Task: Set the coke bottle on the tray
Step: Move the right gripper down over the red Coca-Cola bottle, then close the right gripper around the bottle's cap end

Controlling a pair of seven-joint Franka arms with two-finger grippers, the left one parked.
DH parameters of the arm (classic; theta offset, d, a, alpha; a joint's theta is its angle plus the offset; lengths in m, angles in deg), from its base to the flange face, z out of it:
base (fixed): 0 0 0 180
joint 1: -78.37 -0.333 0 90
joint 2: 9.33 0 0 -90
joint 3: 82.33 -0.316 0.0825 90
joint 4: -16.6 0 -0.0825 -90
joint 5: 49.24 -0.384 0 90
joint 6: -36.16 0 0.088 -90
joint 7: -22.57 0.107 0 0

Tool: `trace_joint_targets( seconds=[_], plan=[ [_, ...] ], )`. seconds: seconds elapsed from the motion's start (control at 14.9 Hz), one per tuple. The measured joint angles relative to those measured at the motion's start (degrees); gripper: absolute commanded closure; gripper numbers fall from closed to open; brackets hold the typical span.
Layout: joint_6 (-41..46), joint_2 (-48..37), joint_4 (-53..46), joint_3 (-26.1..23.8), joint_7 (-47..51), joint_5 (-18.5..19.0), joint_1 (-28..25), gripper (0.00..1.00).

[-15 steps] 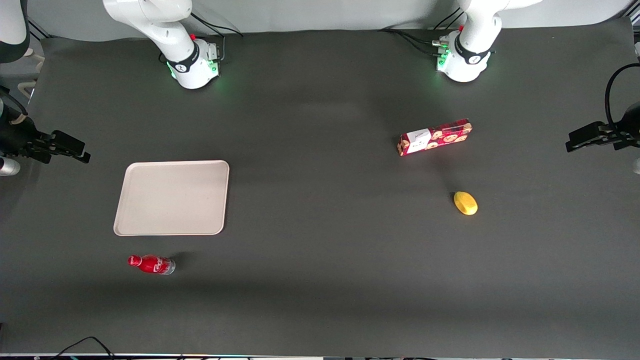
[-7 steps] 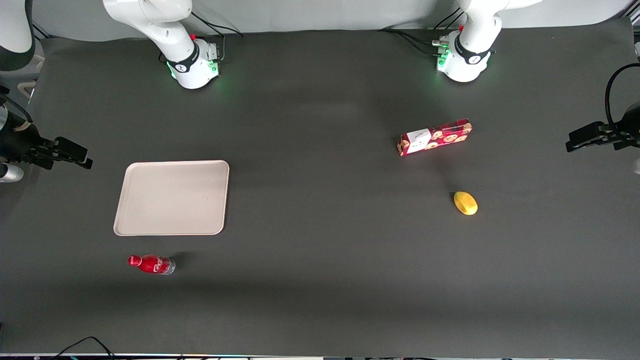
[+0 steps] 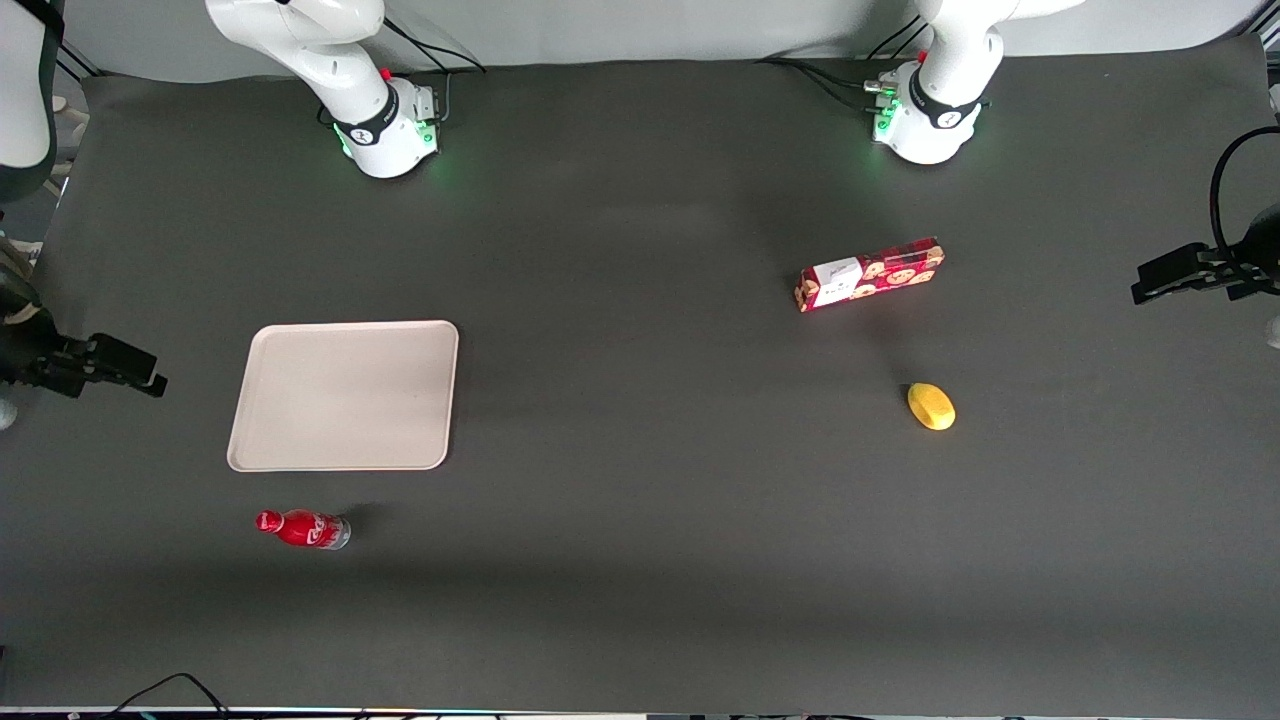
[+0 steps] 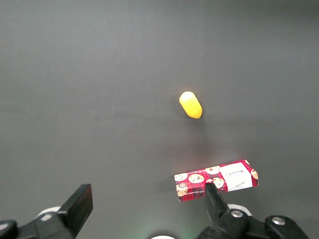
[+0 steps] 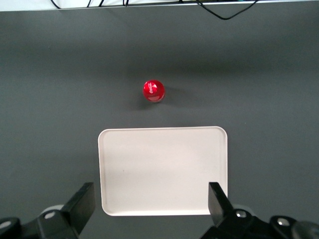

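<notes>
A: Nearest first, go

B: coke bottle (image 3: 303, 528) stands upright on the desk (image 3: 640, 560), nearer the front camera than the tray, close to the desk's front edge at the working arm's end. In the right wrist view it shows cap-up, a red round top (image 5: 153, 90), just off the tray's long edge, not touching it

A: Tray?

B: tray (image 3: 344, 395) lies flat on the desk, beige, rounded corners, low rim, nothing on it. Wrist view has it too (image 5: 163, 171), between the bottle and the fingers

A: Claw?

B: gripper (image 3: 125, 365) hangs at the desk's side edge on the working arm's end, level with the tray and well apart from it, also well apart from the bottle. It's released: in the wrist view the gripper (image 5: 151, 201) shows two dark fingers (image 5: 82, 201) spread wide with the tray's edge between them, holding nothing

A: Height over the desk?

B: can't tell exactly, but it's up above the tray, not touching anything

A: Rest of the desk?

B: toward the parked arm's end: yellow lemon-like object (image 3: 931, 406) about mid-depth, and farther from the front camera a red cookie box (image 3: 869, 273) lying flat, slightly skewed. The two are near each other, not touching. Left wrist view shows both, the lemon thing (image 4: 190, 104) and the box (image 4: 216, 180)

A: Farthest?

B: two white arm bases (image 3: 385, 125) near the desk's rear edge, green lights on
</notes>
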Motion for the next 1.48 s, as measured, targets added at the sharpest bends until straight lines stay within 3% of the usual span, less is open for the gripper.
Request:
trace_joint_targets(
  seconds=[0.4,0.81,1.48],
  plan=[
    [-2.58,14.04,-12.32,-1.21,-0.01,-0.02,0.52,0.0],
    [-10.31,26.34,-14.18,-3.3,-0.02,-0.04,0.35,0.0],
    [-15.73,30.78,-11.22,-3.4,-1.92,0.74,0.48,0.0]
  ],
)
